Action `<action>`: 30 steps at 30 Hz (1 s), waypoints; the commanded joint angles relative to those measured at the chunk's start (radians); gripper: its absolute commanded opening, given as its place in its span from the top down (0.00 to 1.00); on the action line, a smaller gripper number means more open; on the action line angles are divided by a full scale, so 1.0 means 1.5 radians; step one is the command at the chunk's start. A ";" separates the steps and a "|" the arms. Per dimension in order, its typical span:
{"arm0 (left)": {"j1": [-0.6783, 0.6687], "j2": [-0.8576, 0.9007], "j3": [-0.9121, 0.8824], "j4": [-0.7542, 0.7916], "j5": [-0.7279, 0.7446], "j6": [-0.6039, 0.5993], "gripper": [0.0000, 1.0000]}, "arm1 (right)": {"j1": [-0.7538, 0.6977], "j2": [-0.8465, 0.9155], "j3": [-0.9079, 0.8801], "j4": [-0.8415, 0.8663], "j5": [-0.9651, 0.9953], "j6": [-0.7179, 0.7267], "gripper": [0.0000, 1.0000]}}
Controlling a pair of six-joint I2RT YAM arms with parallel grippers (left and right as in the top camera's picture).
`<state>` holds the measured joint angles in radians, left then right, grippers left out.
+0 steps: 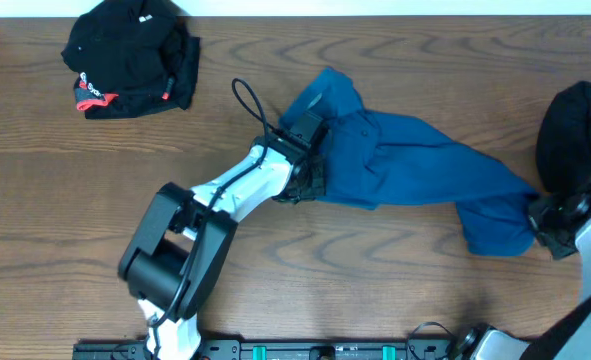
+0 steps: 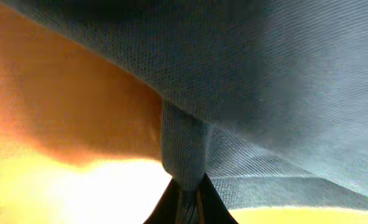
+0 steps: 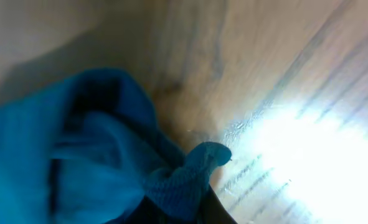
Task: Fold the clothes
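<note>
As you are looking down from overhead, the teal shirt point(image 1: 415, 175) is lying crumpled and stretched across the wooden table point(image 1: 75, 200), running from the centre toward the right edge. The left gripper point(image 1: 315, 160) is sitting at the shirt's left end. The right gripper point(image 1: 537, 215) is meeting its right end, just beside a dark garment point(image 1: 575, 125) that is lying bunched at the right edge. A black garment with red and white trim point(image 1: 130, 60) is resting in a heap near the far left corner, well apart from the shirt. Through the left wrist camera, you are seeing the left gripper point(image 2: 187, 208) with its fingers point(image 2: 165, 211) pressing together on a narrow fold of the shirt point(image 2: 264, 81), which is draping across the top of the view above the table point(image 2: 59, 93). Through the right wrist camera, the right gripper point(image 3: 199, 208) is showing only as dark shapes at the bottom edge. Its fingers point(image 3: 218, 213) are pinching a gathered tuft of the shirt point(image 3: 78, 143), with the rest of the cloth bunching to the left on the table point(image 3: 264, 62).
</note>
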<state>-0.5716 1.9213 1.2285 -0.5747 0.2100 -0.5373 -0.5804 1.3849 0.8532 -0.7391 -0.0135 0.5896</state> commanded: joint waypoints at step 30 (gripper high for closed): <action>-0.001 -0.607 -0.002 -0.198 -0.176 0.061 0.94 | 0.004 -0.179 0.139 -0.151 -0.029 -0.095 0.93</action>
<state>-0.5716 1.0420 1.2232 -0.8574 -0.0113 -0.4477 -0.5777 1.1275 1.0386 -0.9611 -0.0498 0.4587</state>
